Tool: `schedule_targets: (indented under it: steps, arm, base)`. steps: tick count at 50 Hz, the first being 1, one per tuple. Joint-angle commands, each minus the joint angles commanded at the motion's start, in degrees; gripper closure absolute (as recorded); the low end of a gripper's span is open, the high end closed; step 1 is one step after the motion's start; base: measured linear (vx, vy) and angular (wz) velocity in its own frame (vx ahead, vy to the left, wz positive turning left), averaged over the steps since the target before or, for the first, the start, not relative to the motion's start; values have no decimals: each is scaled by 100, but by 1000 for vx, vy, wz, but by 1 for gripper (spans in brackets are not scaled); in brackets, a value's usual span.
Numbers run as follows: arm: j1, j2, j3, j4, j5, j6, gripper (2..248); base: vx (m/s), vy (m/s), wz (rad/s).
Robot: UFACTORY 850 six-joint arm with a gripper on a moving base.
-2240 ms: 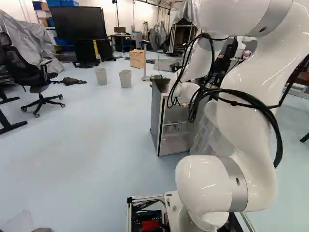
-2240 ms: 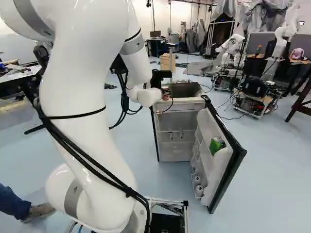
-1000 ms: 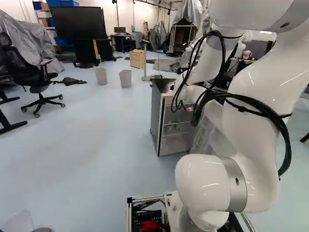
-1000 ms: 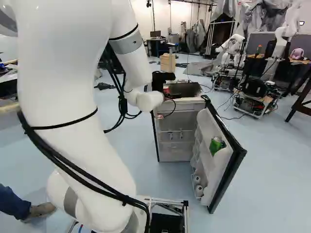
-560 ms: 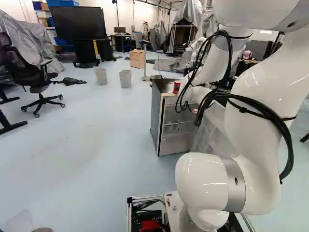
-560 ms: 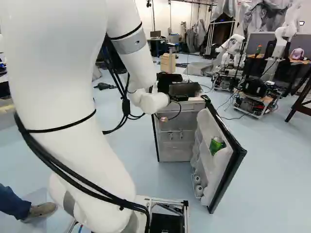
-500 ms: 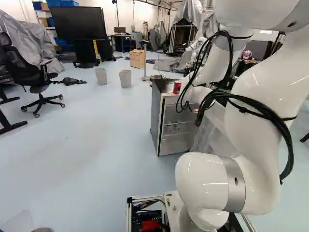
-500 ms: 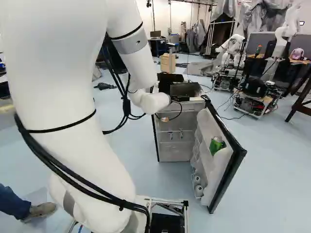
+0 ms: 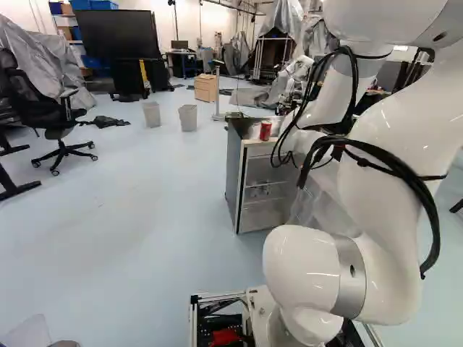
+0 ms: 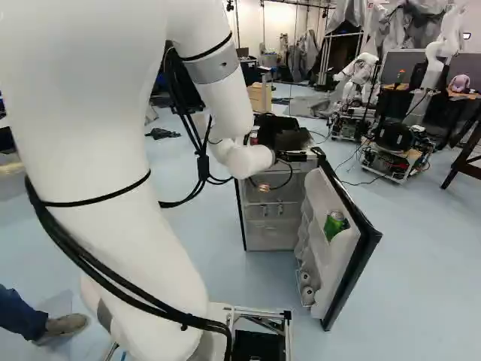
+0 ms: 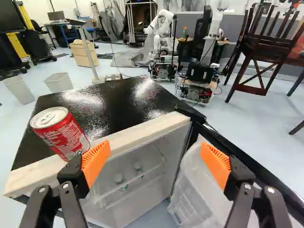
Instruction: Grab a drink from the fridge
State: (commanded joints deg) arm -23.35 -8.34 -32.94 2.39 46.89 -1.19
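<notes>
Two fingers stand apart, gripper (image 11: 156, 159) empty. Red can (image 11: 61, 134) stands on top of fridge (image 11: 118, 104); green can (image 10: 335, 225) sits in open door (image 10: 337, 263). Drink looks already out; closing door seems next: clear red can, reach door's outer side, push.

The white arm (image 10: 98, 143) leans toward the open fridge (image 10: 270, 236) — a green can (image 10: 334, 225) sits in its door (image 10: 353, 257).
</notes>
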Motion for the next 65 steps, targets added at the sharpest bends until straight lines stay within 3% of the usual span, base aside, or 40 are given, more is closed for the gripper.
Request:
schedule_targets:
  steps: [13, 30, 65]
  arm:
    - [-248, 123, -39, 38, -209, 0, 3]
    - [-573, 274, -120, 243, -827, 0, 3]
    - [-1241, 503, -381, 963, -2256, 0, 3]
  base:
    - [0, 0, 0]
    - [0, 0, 0]
    - [0, 0, 0]
